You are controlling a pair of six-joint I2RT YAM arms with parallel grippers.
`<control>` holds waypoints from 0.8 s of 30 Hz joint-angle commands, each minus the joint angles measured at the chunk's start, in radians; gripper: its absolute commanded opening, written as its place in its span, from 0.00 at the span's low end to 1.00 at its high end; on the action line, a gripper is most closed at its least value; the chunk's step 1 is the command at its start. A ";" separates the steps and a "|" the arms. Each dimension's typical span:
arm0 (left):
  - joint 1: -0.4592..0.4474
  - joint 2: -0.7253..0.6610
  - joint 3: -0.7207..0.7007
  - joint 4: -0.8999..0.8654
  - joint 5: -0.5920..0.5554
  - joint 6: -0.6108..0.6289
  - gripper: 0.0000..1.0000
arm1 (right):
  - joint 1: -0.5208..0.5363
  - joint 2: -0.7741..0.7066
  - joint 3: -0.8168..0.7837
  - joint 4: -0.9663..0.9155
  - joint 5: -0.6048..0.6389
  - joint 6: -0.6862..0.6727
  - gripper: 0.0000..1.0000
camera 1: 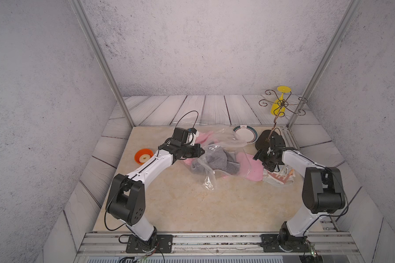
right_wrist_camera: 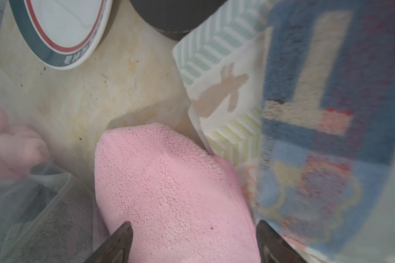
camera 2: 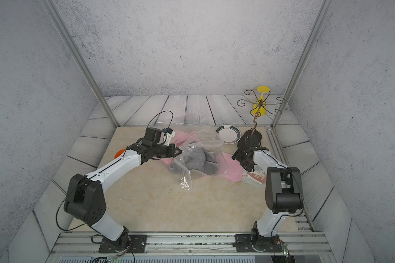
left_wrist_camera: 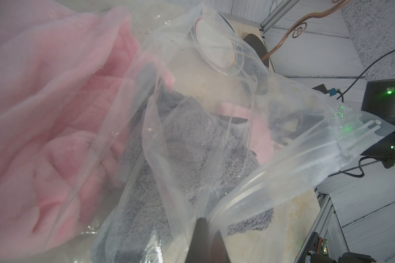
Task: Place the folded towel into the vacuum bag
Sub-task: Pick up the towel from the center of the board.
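Marble-look counter (camera 1: pixel 192 205), and the towel-bagging looks about halfway there.
Left pincer (camera 1: pixel 200 152) is clenched on the zip edge of the vacuum bag (camera 1: pixel 217 143), propping the mouth up, and a grey towel (camera 1: pixel 217 160) sits inside. Right pincer (right_wrist_camera: pixel 195 236) is spread wide over the pink towel (right_wrist_camera: pixel 169 182), which lies right at the mouth and isn't gripped. My guess for next: clamp the pink one and push it in deeper without dragging the bag.

The vacuum bag (camera 1: pixel 228 139), clear and crinkled, lies mid-table with its zip-seal edge raised and a rumpled grey towel (camera 1: pixel 217 160) inside, while the folded pink towel (camera 1: pixel 253 169) lies flat just beside it, one end overlapped by plastic, whether inside is unclear.
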 commanded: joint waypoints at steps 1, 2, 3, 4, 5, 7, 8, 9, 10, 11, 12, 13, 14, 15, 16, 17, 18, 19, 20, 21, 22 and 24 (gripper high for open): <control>0.007 -0.017 -0.004 -0.016 -0.012 0.027 0.00 | 0.042 0.066 0.066 -0.024 -0.026 -0.023 0.85; 0.008 -0.018 -0.005 -0.018 -0.012 0.028 0.00 | 0.051 0.085 0.085 -0.035 -0.021 -0.022 0.85; 0.008 -0.018 -0.005 -0.019 -0.010 0.029 0.00 | 0.064 0.103 0.101 -0.046 -0.016 -0.022 0.85; 0.009 -0.017 -0.005 -0.020 -0.008 0.032 0.00 | 0.076 0.125 0.123 -0.065 -0.005 -0.023 0.86; 0.009 -0.019 -0.002 -0.022 -0.008 0.032 0.00 | 0.089 0.146 0.147 -0.087 0.014 -0.024 0.86; 0.009 -0.020 -0.002 -0.022 -0.009 0.032 0.00 | 0.112 0.183 0.185 -0.137 0.062 -0.025 0.86; 0.009 -0.019 0.000 -0.022 -0.009 0.034 0.00 | 0.123 0.199 0.195 -0.152 0.087 -0.023 0.86; 0.009 -0.020 0.001 -0.022 -0.010 0.033 0.00 | 0.128 0.210 0.200 -0.162 0.101 -0.018 0.86; 0.009 -0.021 0.004 -0.023 -0.011 0.036 0.00 | 0.135 0.222 0.200 -0.168 0.113 -0.011 0.86; 0.009 -0.022 0.005 -0.025 -0.012 0.038 0.00 | 0.138 0.230 0.198 -0.163 0.121 -0.005 0.86; 0.009 -0.023 0.005 -0.025 -0.012 0.040 0.00 | 0.139 0.240 0.199 -0.156 0.122 -0.004 0.86; 0.009 -0.025 0.005 -0.025 -0.012 0.043 0.00 | 0.142 0.253 0.208 -0.156 0.124 -0.006 0.86; 0.009 -0.028 0.004 -0.026 -0.011 0.044 0.00 | 0.146 0.272 0.225 -0.167 0.128 -0.013 0.86; 0.009 -0.026 0.004 -0.025 -0.009 0.044 0.00 | 0.148 0.287 0.246 -0.183 0.131 -0.021 0.86; 0.009 -0.025 0.005 -0.025 -0.006 0.044 0.00 | 0.151 0.305 0.265 -0.195 0.136 -0.028 0.86; 0.009 -0.024 0.005 -0.024 -0.003 0.043 0.00 | 0.156 0.318 0.278 -0.203 0.143 -0.034 0.86; 0.009 -0.022 0.004 -0.023 -0.002 0.042 0.00 | 0.161 0.327 0.287 -0.208 0.148 -0.040 0.85; 0.009 -0.021 0.005 -0.022 -0.001 0.041 0.00 | 0.165 0.337 0.294 -0.210 0.152 -0.046 0.84; 0.009 -0.020 0.005 -0.020 0.000 0.040 0.00 | 0.170 0.348 0.302 -0.220 0.153 -0.051 0.81; 0.009 -0.018 0.005 -0.021 -0.001 0.038 0.00 | 0.173 0.358 0.309 -0.226 0.153 -0.057 0.79; 0.009 -0.016 0.004 -0.020 0.001 0.040 0.00 | 0.175 0.370 0.312 -0.228 0.150 -0.058 0.75; 0.009 -0.014 0.005 -0.019 0.001 0.039 0.00 | 0.176 0.384 0.303 -0.211 0.132 -0.055 0.64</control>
